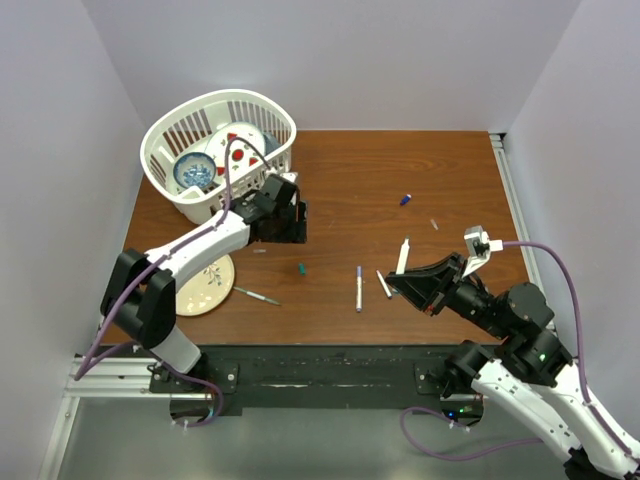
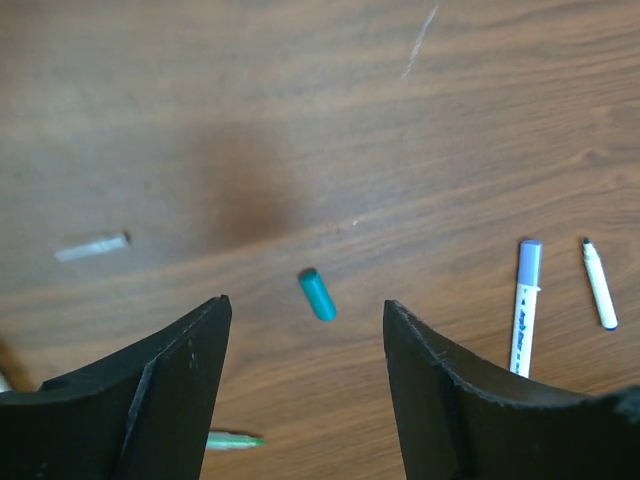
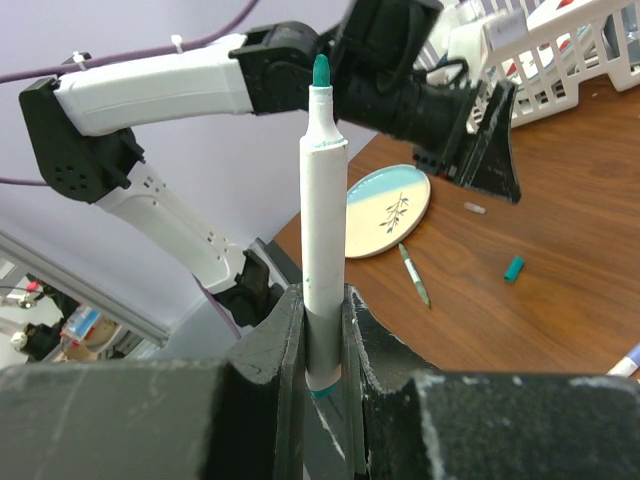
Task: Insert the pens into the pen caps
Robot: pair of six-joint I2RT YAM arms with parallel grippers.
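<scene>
Over the table, top view: two arms flanked a wooden table [image 1: 450,170], with a white basket [image 1: 218,150] at 11 o'clock and a plate [image 1: 205,285] at 8 o'clock.
Top view alone: a blue cap [image 1: 406,199] lay toward 1 o'clock of the table's middle, well apart from both arms.
Right wrist view alone: the held pen [image 3: 322,200] showed a green tip, pointing up.
Right pincer [image 3: 322,330]: clenched on the lower barrel of the held pen, which stood upright between the fingers.
Left pincer [image 2: 303,312]: released and spread wide, grasping nothing as it hung over the wood.
Green cap [image 2: 318,295]: it lay on the table at 6 o'clock of the left pincer in the top view, and between the spread fingertips in the left wrist view.
Loose pens: a purple-capped pen [image 2: 525,305] and a black-tipped pen [image 2: 600,285] lay at 3 o'clock of the green cap; a green-tipped pen [image 2: 235,440] lay at 7 o'clock, near the plate.
</scene>
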